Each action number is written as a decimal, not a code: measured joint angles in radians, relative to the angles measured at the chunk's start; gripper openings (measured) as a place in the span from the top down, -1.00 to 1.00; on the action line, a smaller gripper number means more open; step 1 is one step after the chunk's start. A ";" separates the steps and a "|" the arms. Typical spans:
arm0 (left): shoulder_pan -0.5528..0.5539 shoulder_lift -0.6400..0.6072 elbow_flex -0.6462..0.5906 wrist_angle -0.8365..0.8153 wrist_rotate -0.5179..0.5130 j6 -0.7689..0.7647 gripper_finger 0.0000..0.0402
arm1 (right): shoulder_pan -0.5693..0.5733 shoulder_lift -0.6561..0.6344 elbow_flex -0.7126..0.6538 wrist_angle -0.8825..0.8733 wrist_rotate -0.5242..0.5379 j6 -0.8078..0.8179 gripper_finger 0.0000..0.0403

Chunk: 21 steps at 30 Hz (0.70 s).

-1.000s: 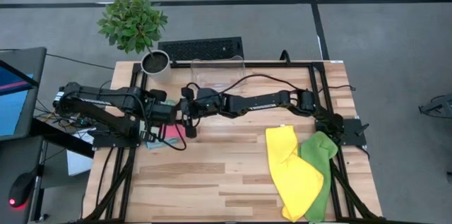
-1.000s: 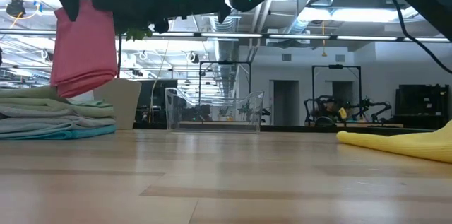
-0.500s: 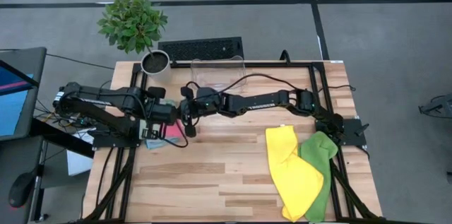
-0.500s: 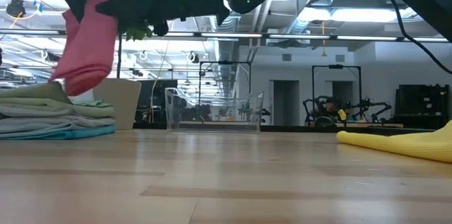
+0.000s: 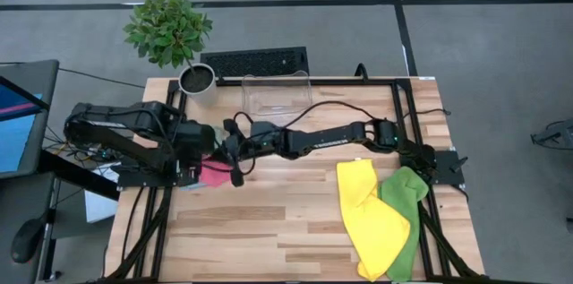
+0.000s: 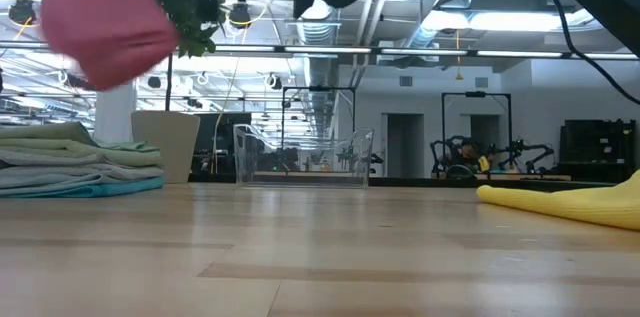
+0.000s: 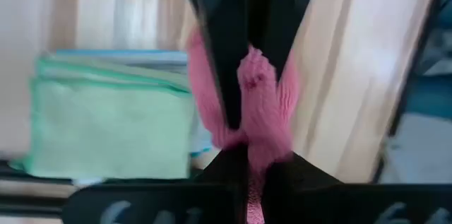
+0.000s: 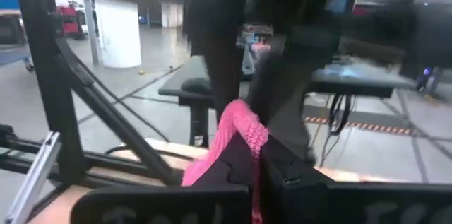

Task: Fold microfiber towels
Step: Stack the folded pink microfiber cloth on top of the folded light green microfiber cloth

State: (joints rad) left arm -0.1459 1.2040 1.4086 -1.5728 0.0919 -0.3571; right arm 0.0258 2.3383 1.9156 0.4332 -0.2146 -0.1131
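Since a second ago the pink towel (image 5: 215, 173) has gone from hanging straight down to a bunched wad carried higher, and both arms have drawn closer together over the tabletop's (image 5: 286, 221) left side.

High view: the left tool (image 5: 201, 154) and the right tool (image 5: 235, 160) meet at the pink towel, just beside the stack of folded towels (image 5: 185, 182) at the left edge. A yellow towel (image 5: 372, 217) and a green towel (image 5: 407, 217) lie overlapping at the right, well apart from the arms. A clear plastic bin (image 5: 276, 92), a potted plant (image 5: 170, 31) and a keyboard (image 5: 254, 61) sit along the far edge.

Low view: the pink towel (image 6: 100, 17) hangs clear above the folded stack (image 6: 75, 165); the bin (image 6: 303, 157) stands behind, the yellow towel (image 6: 560, 202) at right.

Left wrist view: the left tool (image 7: 251, 75) is clamped narrow on the pink cloth (image 7: 265, 111), above the pale green top of the stack (image 7: 106, 128).

Right wrist view: the right tool (image 8: 247, 153) is pinched tight on a pink fold (image 8: 236, 136).
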 joint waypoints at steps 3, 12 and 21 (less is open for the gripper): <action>-0.002 -0.030 0.000 0.003 0.029 -0.104 0.95 | 0.001 0.010 -0.003 0.033 -0.004 0.054 0.90; -0.007 -0.153 0.005 0.002 0.165 -0.324 0.76 | 0.025 0.120 0.140 0.043 -0.006 0.088 0.90; -0.024 -0.239 0.005 0.002 -0.026 -0.277 0.75 | 0.000 0.312 0.418 -0.024 0.038 0.134 0.90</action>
State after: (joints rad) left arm -0.1696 0.9651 1.4133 -1.5709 0.0661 -0.6336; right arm 0.0258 2.6502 2.3338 0.4088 -0.1765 0.0209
